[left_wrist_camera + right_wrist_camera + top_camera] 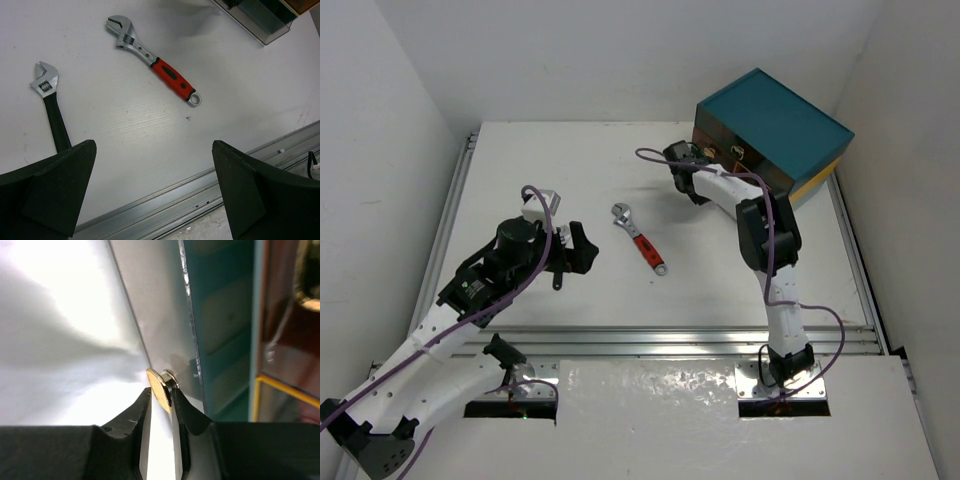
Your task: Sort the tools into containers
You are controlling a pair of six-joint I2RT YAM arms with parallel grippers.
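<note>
The teal chest (775,125) sits far right; your right end effector (680,155) is pinching a drawer knob (159,382). Your left end effector (152,165) is spread and nearer the red-handled wrench (155,62). It lies just right of it on the surface (550,170), on a diagonal: silver head far-left, ring near-right, red-and-black grip.
</note>
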